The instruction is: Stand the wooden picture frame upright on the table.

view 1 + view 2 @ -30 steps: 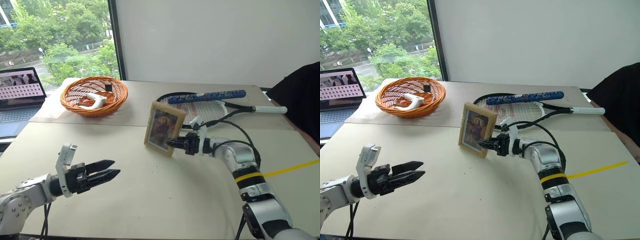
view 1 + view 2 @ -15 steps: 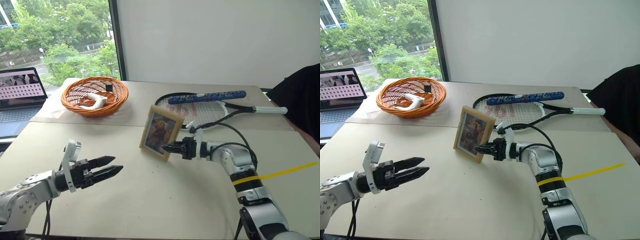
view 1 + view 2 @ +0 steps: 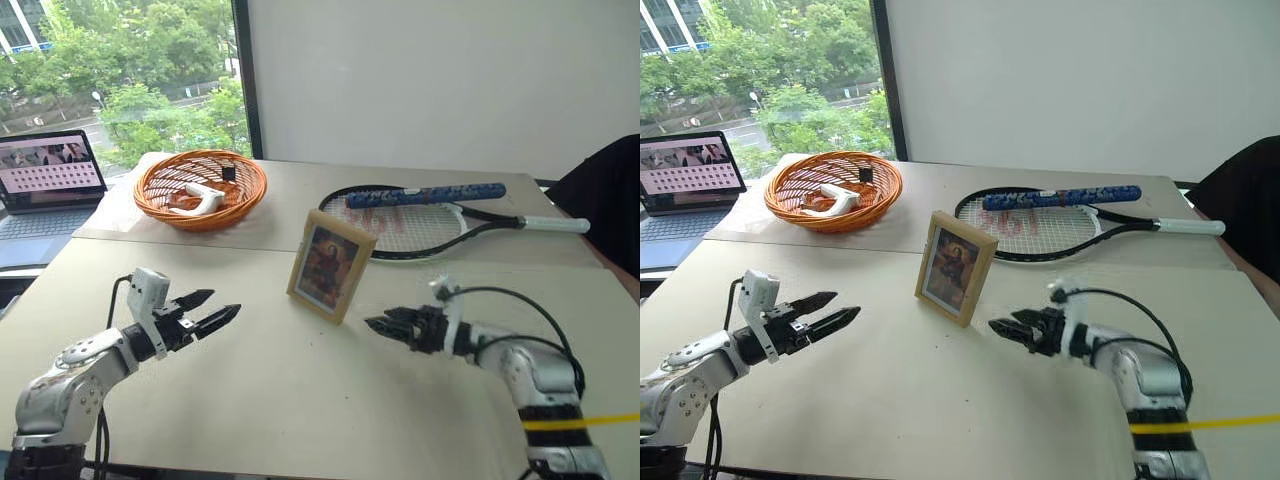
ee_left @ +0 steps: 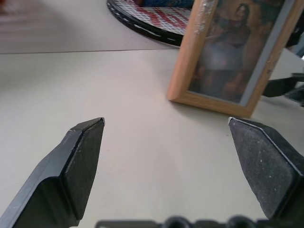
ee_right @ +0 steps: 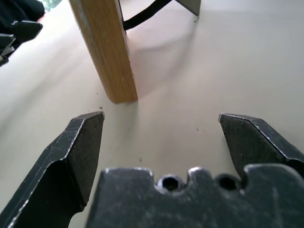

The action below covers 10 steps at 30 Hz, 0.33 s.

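Your right gripper [image 3: 1002,328] sits with its jaws spread wide and nothing between them. It's just beside the picture frame [image 3: 954,264], on the frame's near right side, tips apart from the wood; the right wrist view shows the frame's edge ahead of the fingers [image 5: 83,152] with bare table between. So it's released, not touching.

Your left gripper [image 3: 212,312] is spread wide too, empty. It hovers over the table [image 3: 300,400] well to the left of the frame, pointing toward it. The left wrist view shows the frame's front off to the upper right, beyond the pads [image 4: 80,156], clear gap all round.

The frame stands on its own, on the near panel of the table just this side of the seam, about mid-table. It leans back a little, picture side toward you. The right wrist view shows something dark running back from behind its edge, likely the stand. No gripper is propping it.

Judged from that, the main job looks done: frame upright, both grippers off it. What's left is probably only to pull your arms clear without bumping it. The right one is the closer risk. Whether the stand is fully seated I can't tell.

Behind the frame lie a racket [image 3: 420,215] to the right and a basket [image 3: 200,185] to the left, both well apart from it.
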Tool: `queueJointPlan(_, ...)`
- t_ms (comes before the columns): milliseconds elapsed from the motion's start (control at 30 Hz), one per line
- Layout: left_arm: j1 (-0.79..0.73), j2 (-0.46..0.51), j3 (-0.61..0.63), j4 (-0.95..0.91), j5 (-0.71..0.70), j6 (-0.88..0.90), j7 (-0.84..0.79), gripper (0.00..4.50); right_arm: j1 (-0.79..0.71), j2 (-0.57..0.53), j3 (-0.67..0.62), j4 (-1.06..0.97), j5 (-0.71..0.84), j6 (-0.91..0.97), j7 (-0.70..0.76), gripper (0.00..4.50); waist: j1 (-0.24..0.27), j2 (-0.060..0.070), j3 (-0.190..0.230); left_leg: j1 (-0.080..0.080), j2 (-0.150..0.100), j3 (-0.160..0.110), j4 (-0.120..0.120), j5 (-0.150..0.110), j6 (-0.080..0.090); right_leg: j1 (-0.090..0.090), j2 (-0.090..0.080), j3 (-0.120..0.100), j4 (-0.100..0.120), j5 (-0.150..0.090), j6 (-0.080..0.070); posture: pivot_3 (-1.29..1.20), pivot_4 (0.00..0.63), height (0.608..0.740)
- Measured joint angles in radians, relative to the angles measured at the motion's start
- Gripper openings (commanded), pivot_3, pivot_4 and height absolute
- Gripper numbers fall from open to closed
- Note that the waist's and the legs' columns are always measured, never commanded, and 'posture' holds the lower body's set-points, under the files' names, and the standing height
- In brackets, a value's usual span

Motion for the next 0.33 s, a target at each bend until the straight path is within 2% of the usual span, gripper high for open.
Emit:
queueJointPlan(167,0.024,-0.016,-0.067,0.010,0.087,-0.103,-0.023,4.50,0.099,-0.005,-0.004,-0.234,-0.063,-0.202,-0.032,4.48,-0.017,0.000,0.000,0.003,0.000,-0.001,0.002,0.003,-0.001,0.003,0.000,0.000,0.000,0.001,0.005,0.00,0.150,0.703)
queueJointPlan(333,0.018,-0.033,-0.088,0.009,0.108,-0.132,-0.034,4.50,0.133,-0.019,-0.004,-0.272,-0.083,-0.228,-0.075,4.48,-0.016,0.000,0.000,0.004,0.000,-0.001,0.003,0.003,-0.001,0.004,0.000,0.000,0.000,0.002,0.005,0.00,0.150,0.703)
